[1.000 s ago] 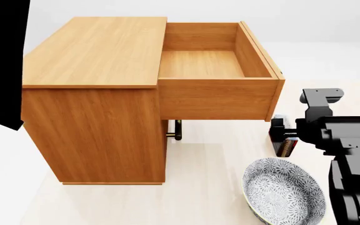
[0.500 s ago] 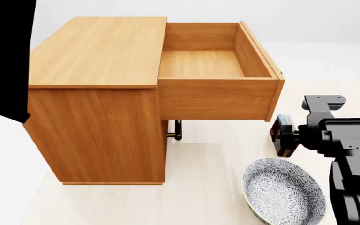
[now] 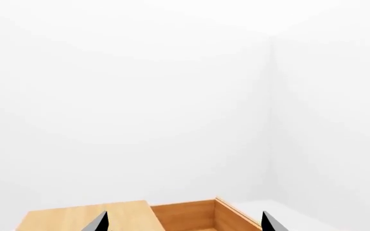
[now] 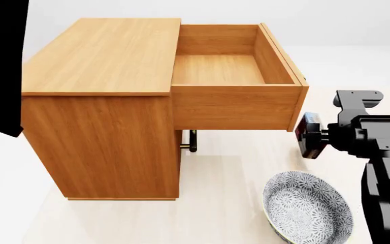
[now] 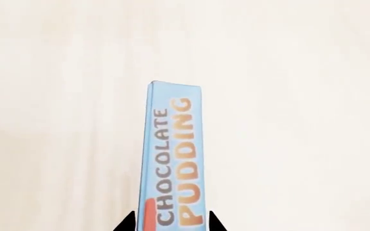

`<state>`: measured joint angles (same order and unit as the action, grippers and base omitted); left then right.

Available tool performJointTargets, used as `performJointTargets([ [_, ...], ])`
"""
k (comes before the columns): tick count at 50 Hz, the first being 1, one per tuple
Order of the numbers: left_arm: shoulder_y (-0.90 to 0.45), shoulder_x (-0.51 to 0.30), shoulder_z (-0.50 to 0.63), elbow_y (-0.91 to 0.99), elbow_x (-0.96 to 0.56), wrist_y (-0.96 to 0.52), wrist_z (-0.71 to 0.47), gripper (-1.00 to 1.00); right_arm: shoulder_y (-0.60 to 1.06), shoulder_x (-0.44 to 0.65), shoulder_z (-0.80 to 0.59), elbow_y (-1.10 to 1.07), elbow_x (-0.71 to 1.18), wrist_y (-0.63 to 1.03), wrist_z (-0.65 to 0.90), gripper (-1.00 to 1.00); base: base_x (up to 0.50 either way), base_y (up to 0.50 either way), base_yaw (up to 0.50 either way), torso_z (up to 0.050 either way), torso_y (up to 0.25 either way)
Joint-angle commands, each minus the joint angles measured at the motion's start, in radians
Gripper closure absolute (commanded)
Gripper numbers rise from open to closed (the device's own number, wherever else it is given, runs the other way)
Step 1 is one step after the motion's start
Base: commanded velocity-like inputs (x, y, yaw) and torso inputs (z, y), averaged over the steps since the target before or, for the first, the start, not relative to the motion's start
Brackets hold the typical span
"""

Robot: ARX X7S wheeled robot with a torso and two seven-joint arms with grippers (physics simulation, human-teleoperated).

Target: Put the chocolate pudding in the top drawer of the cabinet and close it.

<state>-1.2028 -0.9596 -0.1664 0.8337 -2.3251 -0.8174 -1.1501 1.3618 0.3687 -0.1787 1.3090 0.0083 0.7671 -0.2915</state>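
Right end effector point(image 4: 308, 138) is gripping one thin boxy pudding point(image 5: 172, 154), left end effector point(image 3: 181, 224) is sitting open over the wood-grain cabinet point(image 4: 107, 101).

Chocolate pudding point(image 5: 174, 159) beside open, empty top drawer point(image 4: 223, 69) of cabinet point(image 4: 100, 101).

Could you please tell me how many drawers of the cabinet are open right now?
1: the top drawer is pulled fully out and empty. A brass handle beneath suggests a lower drawer, mostly hidden, apparently shut.

Head camera looks down; both views share the cabinet point(image 4: 103, 96).
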Motion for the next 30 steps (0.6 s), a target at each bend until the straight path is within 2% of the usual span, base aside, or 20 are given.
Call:
performJointTargets([
  [1, 0.043, -0.004, -0.049, 0.017, -0.004, 0.007, 0.006, -1.00, 0.057, 0.005, 0.003, -0.002, -0.004, -0.003, 0.001, 1.00, 0.00, 0.00, 0.00, 0.000, 0.000],
  [13, 0.076, -0.037, -0.119, 0.058, -0.060, 0.050, -0.031, -1.00, 0.104, 0.030, 0.018, -0.035, 0.004, 0.015, 0.021, 1.00, 0.00, 0.00, 0.00, 0.000, 0.000],
  [30, 0.070, -0.066, -0.151, 0.076, -0.100, 0.078, -0.046, -1.00, 0.067, 0.113, 0.019, -0.443, 0.010, 0.286, 0.010, 1.00, 0.00, 0.00, 0.00, 0.000, 0.001],
])
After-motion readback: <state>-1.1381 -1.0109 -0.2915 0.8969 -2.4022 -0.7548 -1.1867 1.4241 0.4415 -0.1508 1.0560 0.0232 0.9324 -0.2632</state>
